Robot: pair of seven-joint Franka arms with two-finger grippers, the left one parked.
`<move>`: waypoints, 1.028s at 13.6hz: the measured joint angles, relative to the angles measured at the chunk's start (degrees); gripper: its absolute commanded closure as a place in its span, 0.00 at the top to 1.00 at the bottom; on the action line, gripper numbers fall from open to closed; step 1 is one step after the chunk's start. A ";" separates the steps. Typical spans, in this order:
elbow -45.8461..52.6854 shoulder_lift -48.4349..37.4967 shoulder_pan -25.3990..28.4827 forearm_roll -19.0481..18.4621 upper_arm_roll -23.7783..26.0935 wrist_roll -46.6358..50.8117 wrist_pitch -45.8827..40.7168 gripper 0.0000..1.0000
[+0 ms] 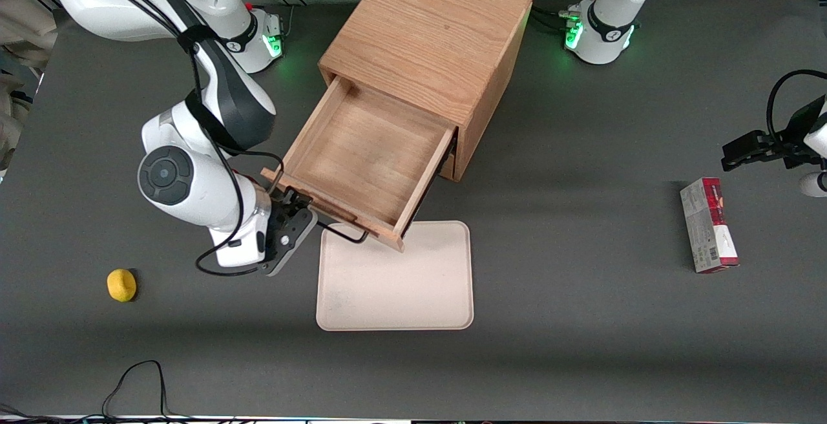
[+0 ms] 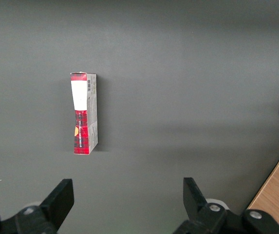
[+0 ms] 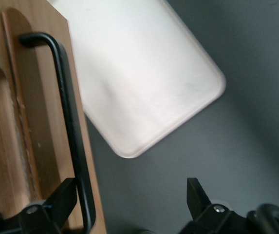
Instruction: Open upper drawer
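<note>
Dark grey counter [image 1: 581, 346]. Upper drawer [image 1: 362, 152] pulled well out of cabinet [image 1: 433, 36], over cream tray [image 1: 400, 282]; both hold nothing. Rigid oak, likely slides smoothly; grasp at thin black handle [image 3: 68, 122]. Gripper [image 3: 129, 204] beside handle, fingers spread, gripping nothing.

No readable words, brand or numbers anywhere. On the red and white box [image 1: 709, 225] [image 2: 83, 113], lying on the table [image 1: 581, 346] toward the parked arm's end: a barcode [image 1: 709, 256] at one end and small print along the side, both too fine to make out. No lettering on the gripper [image 1: 291, 227] [image 3: 129, 190], open beside the black handle [image 1: 345, 235] [image 3: 68, 122] of the upper drawer [image 1: 362, 152], nor on the drawer's wood.
</note>
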 measured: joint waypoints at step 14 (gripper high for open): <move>-7.78 -22.68 -0.82 9.53 -17.12 20.83 -13.09 1.00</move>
